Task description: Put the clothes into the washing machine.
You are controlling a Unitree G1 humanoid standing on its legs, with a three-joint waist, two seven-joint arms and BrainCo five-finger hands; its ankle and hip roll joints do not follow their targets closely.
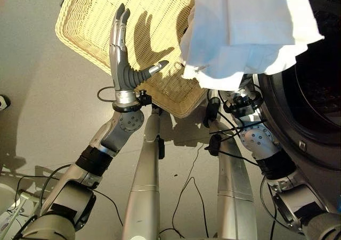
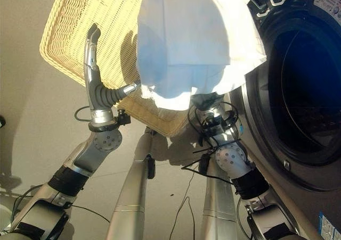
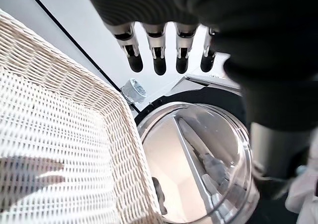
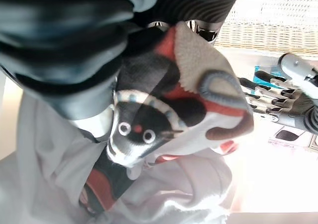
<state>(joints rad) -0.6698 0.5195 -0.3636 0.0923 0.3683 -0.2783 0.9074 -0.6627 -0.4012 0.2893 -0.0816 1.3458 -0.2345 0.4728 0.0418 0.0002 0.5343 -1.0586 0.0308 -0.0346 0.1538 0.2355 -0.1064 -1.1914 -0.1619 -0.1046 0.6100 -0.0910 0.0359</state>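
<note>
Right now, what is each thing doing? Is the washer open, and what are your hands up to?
Washing machine: door open, drum dark inside.
White garment: lifted up, draped over the right hand beside the drum.
Wicker basket: raised above the floor.
Left hand: open, fingers straight, over the basket.
Right hand: shut on the garment.

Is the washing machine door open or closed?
Open. The washing machine shows its dark drum inside, and its glass door is swung out beside the basket.
</note>
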